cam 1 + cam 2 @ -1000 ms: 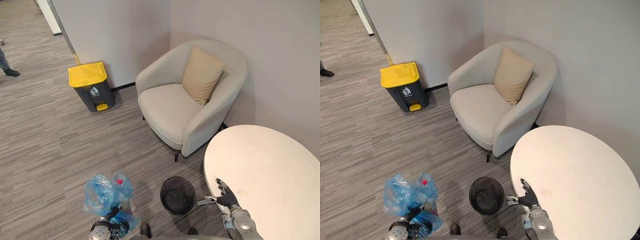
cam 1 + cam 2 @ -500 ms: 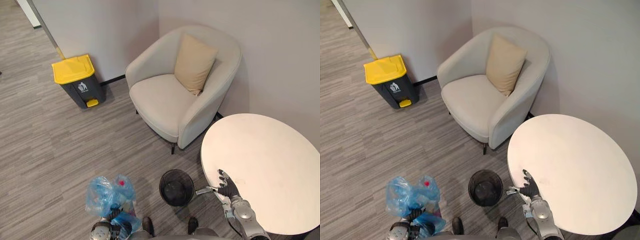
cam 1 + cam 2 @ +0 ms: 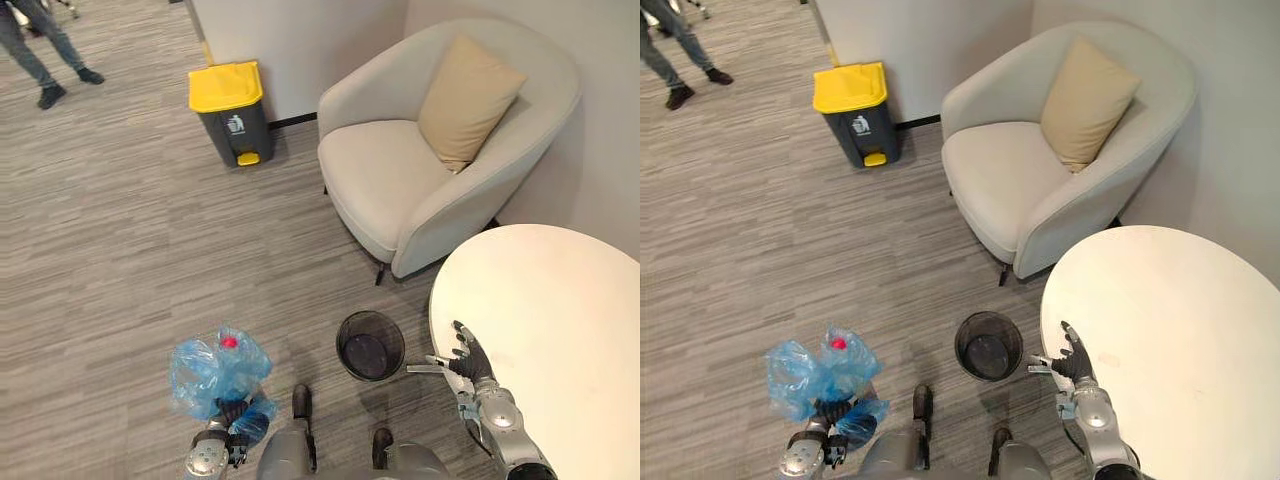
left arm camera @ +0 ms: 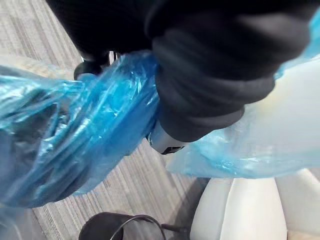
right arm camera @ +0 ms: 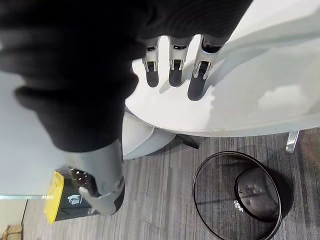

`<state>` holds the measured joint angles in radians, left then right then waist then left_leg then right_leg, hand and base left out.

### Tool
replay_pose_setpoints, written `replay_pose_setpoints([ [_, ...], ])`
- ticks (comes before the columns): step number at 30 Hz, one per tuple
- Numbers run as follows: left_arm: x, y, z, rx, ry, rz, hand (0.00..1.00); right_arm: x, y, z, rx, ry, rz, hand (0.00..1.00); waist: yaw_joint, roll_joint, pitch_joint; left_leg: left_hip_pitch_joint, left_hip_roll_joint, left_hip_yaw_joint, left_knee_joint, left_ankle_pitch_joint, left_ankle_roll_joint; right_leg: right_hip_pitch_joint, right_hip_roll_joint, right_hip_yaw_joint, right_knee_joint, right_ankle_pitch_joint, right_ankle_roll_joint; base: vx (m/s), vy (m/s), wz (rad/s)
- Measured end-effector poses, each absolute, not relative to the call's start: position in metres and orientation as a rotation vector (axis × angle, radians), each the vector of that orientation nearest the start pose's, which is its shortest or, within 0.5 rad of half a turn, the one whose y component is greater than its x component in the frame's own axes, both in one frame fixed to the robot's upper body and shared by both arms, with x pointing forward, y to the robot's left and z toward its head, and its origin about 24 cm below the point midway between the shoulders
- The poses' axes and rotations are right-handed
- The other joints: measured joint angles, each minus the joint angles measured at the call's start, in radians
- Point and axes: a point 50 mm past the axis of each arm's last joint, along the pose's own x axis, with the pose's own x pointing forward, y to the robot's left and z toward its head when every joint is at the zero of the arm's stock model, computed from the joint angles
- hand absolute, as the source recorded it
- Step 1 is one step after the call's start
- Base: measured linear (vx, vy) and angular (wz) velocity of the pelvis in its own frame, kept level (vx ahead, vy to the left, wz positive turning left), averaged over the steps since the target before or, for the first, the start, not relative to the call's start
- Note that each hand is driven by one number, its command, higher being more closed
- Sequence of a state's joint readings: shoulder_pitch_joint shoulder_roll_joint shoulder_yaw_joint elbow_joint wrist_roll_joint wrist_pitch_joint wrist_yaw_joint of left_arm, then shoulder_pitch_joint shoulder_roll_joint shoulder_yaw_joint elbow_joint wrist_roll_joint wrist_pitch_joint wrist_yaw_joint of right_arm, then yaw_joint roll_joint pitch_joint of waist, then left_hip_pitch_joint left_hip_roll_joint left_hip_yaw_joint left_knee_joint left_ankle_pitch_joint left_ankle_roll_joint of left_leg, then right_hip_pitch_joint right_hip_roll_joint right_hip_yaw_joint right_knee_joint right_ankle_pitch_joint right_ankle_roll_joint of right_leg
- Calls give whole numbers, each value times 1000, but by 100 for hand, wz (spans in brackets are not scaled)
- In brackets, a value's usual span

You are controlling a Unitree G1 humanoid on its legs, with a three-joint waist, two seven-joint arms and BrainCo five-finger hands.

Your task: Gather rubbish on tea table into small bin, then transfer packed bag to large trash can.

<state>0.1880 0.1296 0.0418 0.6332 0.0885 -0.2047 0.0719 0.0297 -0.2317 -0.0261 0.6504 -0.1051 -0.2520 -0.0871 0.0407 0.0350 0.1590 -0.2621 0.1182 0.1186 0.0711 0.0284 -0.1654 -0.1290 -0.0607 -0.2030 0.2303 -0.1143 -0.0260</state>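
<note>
One bag (blue) clenched within left fingers.

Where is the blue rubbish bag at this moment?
In the left eye view the blue bag is at the lower left, gripped by the left hand, to the left of the small black bin.

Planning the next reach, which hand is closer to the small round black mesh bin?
Right. The right hand, open at the round white table's edge, is beside the bin. The left hand, shut on the blue plastic bag, is farther, across the floor.
</note>
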Motion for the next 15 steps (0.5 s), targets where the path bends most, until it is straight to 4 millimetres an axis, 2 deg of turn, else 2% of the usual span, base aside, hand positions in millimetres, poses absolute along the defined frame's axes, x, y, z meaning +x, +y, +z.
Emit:
replay_pose_setpoints([
  [1,150,207,-104,213,602,129,100,202,-232,-70,-330,416,-132,0,-2,-16,8,-17,-11,31,123,-17,26,2,-32,-31,-4,6,-2,-144,-46,84],
  [3,151,206,-104,210,600,127,100,198,-236,-72,-321,427,-146,0,-7,-22,3,3,-11,69,225,-45,60,10,-59,-61,-13,13,2,-124,-34,69],
  [4,150,206,-105,208,604,126,100,195,-239,-72,-325,431,-153,0,-13,-21,2,35,2,94,252,-59,79,22,-64,-82,-30,23,7,-110,29,80],
  [5,148,206,-106,209,610,127,100,191,-243,-73,-323,437,-170,0,-25,4,-15,96,25,136,239,-68,94,29,-63,-113,-55,38,19,-71,68,70],
  [6,148,206,-106,208,611,125,100,190,-244,-72,-321,436,-178,0,-30,5,-16,128,27,145,218,-73,95,29,-64,-126,-59,44,26,-69,172,69],
  [7,152,204,-104,209,600,120,100,189,-248,-72,-317,436,-202,0,-36,21,-24,185,29,157,126,-77,84,28,-63,-141,-66,54,40,-93,214,53],
  [8,154,205,-104,212,595,119,100,187,-252,-73,-314,455,-216,0,-37,22,-28,200,21,158,69,-75,79,37,-58,-157,-95,77,50,-103,219,47],
  [9,155,206,-103,217,593,118,100,185,-249,-77,-300,475,-212,0,-33,10,-35,203,11,157,45,-62,71,50,-59,-163,-133,106,59,-87,145,25],
  [11,154,208,-103,223,595,117,100,182,-239,-83,-274,494,-194,0,-27,-3,-42,211,-7,155,29,-52,83,80,-61,-168,-192,142,66,-58,110,11],
  [13,146,207,-107,226,620,113,100,179,-223,-90,-239,521,-146,0,-27,0,-45,241,-32,154,0,-38,98,113,-71,-168,-225,165,82,-90,115,8],
  [15,145,208,-107,228,621,112,100,175,-219,-93,-227,539,-137,0,-27,6,-50,243,-45,152,-17,-28,106,116,-80,-173,-236,179,81,-96,83,9],
])
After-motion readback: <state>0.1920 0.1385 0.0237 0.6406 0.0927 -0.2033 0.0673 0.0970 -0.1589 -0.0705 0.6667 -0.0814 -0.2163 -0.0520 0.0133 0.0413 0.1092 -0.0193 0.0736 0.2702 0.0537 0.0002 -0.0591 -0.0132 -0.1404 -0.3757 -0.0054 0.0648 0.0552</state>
